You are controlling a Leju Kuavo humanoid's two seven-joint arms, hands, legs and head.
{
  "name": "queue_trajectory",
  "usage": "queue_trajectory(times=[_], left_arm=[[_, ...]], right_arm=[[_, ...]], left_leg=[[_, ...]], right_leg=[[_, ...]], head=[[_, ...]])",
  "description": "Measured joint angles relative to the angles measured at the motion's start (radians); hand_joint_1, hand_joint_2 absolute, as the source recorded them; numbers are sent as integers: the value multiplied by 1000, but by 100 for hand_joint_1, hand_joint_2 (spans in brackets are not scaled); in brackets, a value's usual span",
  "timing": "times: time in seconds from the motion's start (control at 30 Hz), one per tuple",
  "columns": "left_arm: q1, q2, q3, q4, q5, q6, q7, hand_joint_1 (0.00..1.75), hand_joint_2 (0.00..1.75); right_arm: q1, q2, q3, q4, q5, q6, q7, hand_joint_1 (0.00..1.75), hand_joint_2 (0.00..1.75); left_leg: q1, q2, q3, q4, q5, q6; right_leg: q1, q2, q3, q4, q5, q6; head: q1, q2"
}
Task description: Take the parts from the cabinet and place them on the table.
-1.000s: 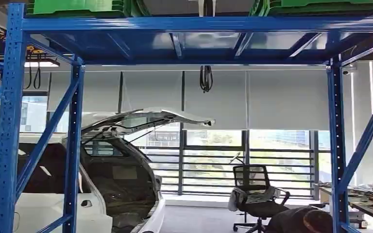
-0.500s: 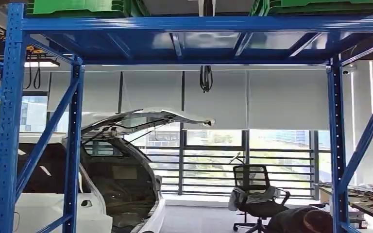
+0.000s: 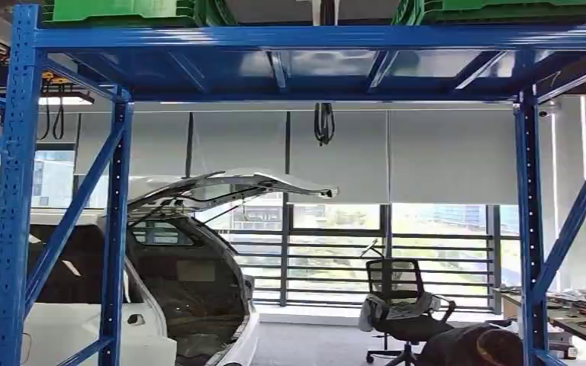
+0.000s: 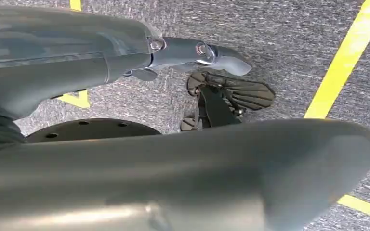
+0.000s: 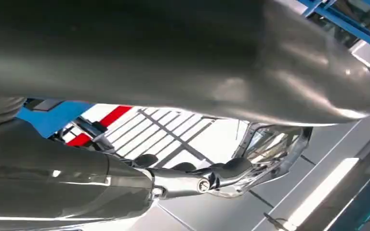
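A blue rack (image 3: 282, 38) spans the head view, with green crates (image 3: 122, 9) on its top shelf; any parts in them are hidden from below. Behind it stands a white car (image 3: 122, 305) with its tailgate raised, then a black office chair (image 3: 397, 305), and a cluttered bench (image 3: 580, 305) at the right edge. The left hand (image 4: 183, 159) hangs over grey floor (image 4: 289, 29) with yellow lines, holding nothing, fingers (image 4: 212, 53) seemingly extended. The right hand (image 5: 173, 57) is raised toward the car, and its fingers (image 5: 192, 183) appear straight, with no part near them.

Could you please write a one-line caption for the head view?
Blue rack with green crates on top frames a white car and an office chair.
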Motion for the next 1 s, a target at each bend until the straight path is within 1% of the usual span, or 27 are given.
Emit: queue_trajectory(times=[0.3,0.47,0.57,0.6,0.63,0.67,0.7,0.73,0.77,0.8,0.83,0.87,0.93,0.97,1.0], left_arm=[[0,0,0,0,-8,0,0,0,0],[0,0,0,0,-9,0,0,0,0],[0,0,0,0,-9,0,0,0,0],[0,0,0,0,-9,0,0,0,0],[-1,0,-1,0,-9,0,0,0,0],[-1,0,-1,0,-9,0,0,0,0],[-1,0,-1,0,-9,0,0,0,0],[0,0,-1,0,-10,0,0,0,0],[1,0,-1,0,-10,0,0,0,0],[2,0,-1,0,-11,0,0,0,0],[3,0,-1,0,-11,0,0,0,0],[3,0,-1,0,-12,0,0,0,0],[3,0,-2,0,-15,-1,0,0,0],[4,0,-2,0,-17,-1,0,0,0],[2,0,-2,0,-17,-1,-1,0,0]], right_arm=[[1,-6,-2,1,-2,0,-1,0,0],[3,-6,-2,4,-3,0,-1,0,0],[3,-6,-2,4,-3,0,-1,0,0],[3,-6,-2,4,-3,0,-1,0,0],[4,-6,-2,3,-3,0,-1,0,0],[4,-6,-3,3,-3,0,-2,0,0],[2,-7,-4,3,-3,0,-2,0,0],[3,-7,-6,4,-3,0,-2,0,0],[6,-7,-6,5,-3,0,-2,0,0],[8,-7,-6,6,-3,0,-2,0,0],[8,-7,-6,7,-3,0,-2,0,0],[8,-7,-7,7,-3,0,-2,0,0],[7,-7,-8,7,-4,0,-2,0,0],[7,-7,-8,8,-5,0,-2,0,0],[5,-7,-8,10,-7,1,-1,0,0]], left_leg=[[-3,0,0,2,0,0],[-7,0,-2,5,-1,3],[-11,0,-3,8,-2,9],[-11,0,-3,4,-1,13],[0,2,2,-8,7,23],[1,3,5,-12,9,25],[3,5,4,-12,10,27],[3,5,4,-12,9,27],[3,5,3,-11,9,28],[3,5,3,-11,8,27],[4,5,4,-11,7,25],[6,4,7,-10,4,22],[12,0,19,-9,-5,11],[11,-1,21,-9,-12,3],[6,-3,19,-4,-16,-4]], right_leg=[[-2,0,0,-1,1,1],[-6,0,0,-1,2,4],[-10,-1,0,-4,5,11],[-9,0,1,-7,6,14],[-10,-1,1,-3,-1,18],[-9,-4,-6,16,-15,20],[-9,-4,-35,74,-50,20],[-10,-4,-77,159,-90,23],[-10,-4,-123,249,-123,25],[-10,-4,-158,312,-133,27],[-11,-4,-170,321,-119,28],[-11,-4,-159,285,-84,29],[-13,-4,-86,106,26,31],[-15,-3,-58,38,48,30],[-8,1,-51,24,38,23]], head=[[0,0],[0,0],[0,0],[0,0],[0,0],[0,0],[0,0],[0,0],[0,0],[0,0],[0,0],[0,0],[0,0],[0,0],[0,0]])
